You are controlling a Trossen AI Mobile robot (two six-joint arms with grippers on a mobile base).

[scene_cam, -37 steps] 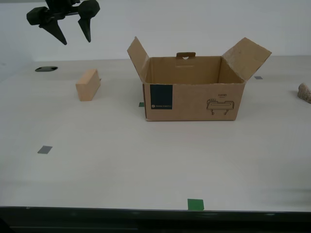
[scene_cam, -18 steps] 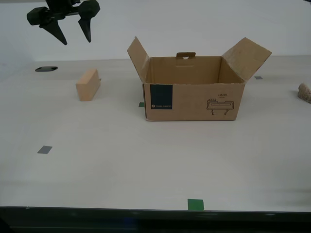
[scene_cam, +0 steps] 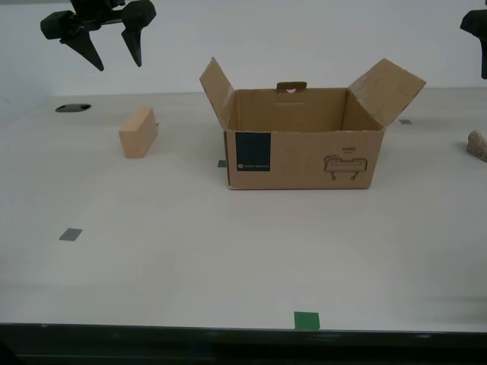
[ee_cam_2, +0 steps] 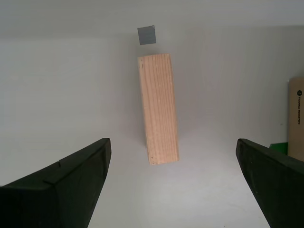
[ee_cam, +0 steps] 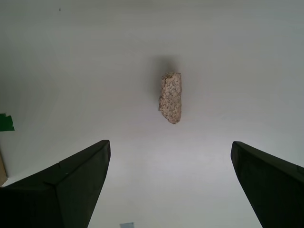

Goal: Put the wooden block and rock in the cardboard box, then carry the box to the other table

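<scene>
Count: 1 cardboard box [scene_cam: 304,148], 1 wooden block [scene_cam: 138,132], 1 rock [scene_cam: 477,145]. Tape squares on the table: some green [scene_cam: 307,320], some grey [scene_cam: 70,234]. 1 dark oval hole [scene_cam: 72,108] at 10 o'clock.

Bright, even light – soft faint shadows, no glare – all views sharp

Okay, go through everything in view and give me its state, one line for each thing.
cardboard box: upright on the table, flaps open, nothing visible inside.
wooden block: lying on the table, untouched.
rock: lying on the table, untouched.
my second gripper: open, above the block.
my first gripper: open, above the rock.
</scene>
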